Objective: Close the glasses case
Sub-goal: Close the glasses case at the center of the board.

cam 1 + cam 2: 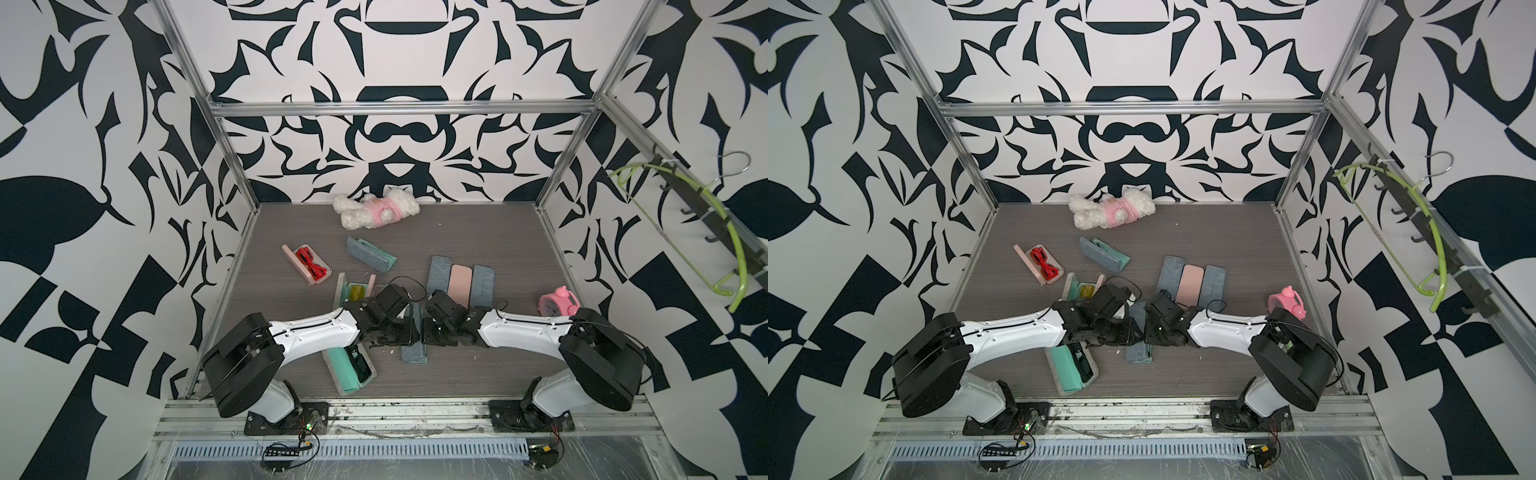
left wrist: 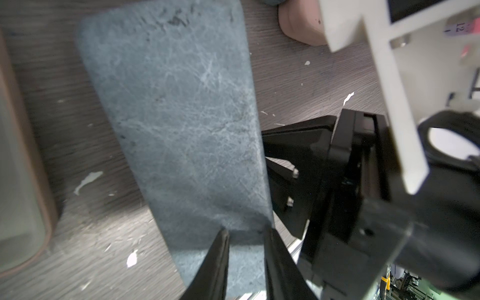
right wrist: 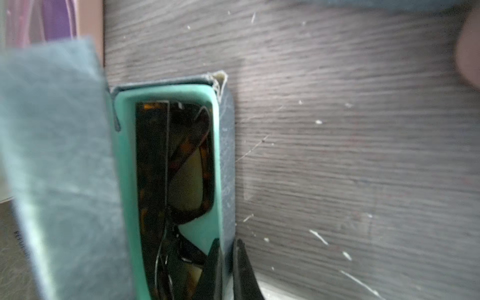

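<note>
The glasses case (image 1: 413, 353) (image 1: 1140, 353) is grey-blue outside and teal inside. It lies at the middle of the table, where both grippers meet over it. Brown tortoiseshell glasses (image 3: 187, 168) lie in its teal tray. Its grey lid (image 2: 181, 104) (image 3: 57, 155) stands raised and tilted over the tray, so the tray is partly uncovered. My left gripper (image 2: 245, 231) (image 1: 409, 338) has its fingers a narrow gap apart, against the lid's outer face. My right gripper (image 3: 228, 244) (image 1: 428, 338) is shut on the tray's side wall (image 3: 227, 155), one finger inside and one outside.
An open teal case with dark glasses (image 1: 353, 368) lies close under my left arm. Farther back are a teal case with yellow glasses (image 1: 353, 291), a pink case with red glasses (image 1: 309, 264), a grey case (image 1: 370, 255) and three flat cases (image 1: 459, 282). A pink clock (image 1: 559, 303) stands right, a plush toy (image 1: 376, 210) at the back.
</note>
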Tool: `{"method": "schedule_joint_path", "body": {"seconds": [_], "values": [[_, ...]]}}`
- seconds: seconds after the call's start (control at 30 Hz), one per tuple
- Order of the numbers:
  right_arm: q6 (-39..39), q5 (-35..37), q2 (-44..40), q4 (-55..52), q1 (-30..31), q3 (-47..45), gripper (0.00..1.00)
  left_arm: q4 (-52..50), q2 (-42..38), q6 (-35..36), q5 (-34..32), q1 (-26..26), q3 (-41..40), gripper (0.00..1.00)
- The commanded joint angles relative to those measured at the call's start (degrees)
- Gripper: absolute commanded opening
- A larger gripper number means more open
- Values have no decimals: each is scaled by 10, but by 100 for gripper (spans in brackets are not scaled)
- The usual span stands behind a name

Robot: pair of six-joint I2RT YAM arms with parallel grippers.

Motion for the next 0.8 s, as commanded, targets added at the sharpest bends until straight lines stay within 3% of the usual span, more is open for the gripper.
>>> {"method": "schedule_joint_path", "body": {"seconds": [0.0, 0.77], "values": [[-3, -8, -12, -1, -4, -6, 10, -28, 23, -1, -1, -4, -3, 28], [-8, -34, -26, 12, -21, -22, 11, -11, 41, -7, 1, -4, -5, 28]]}}
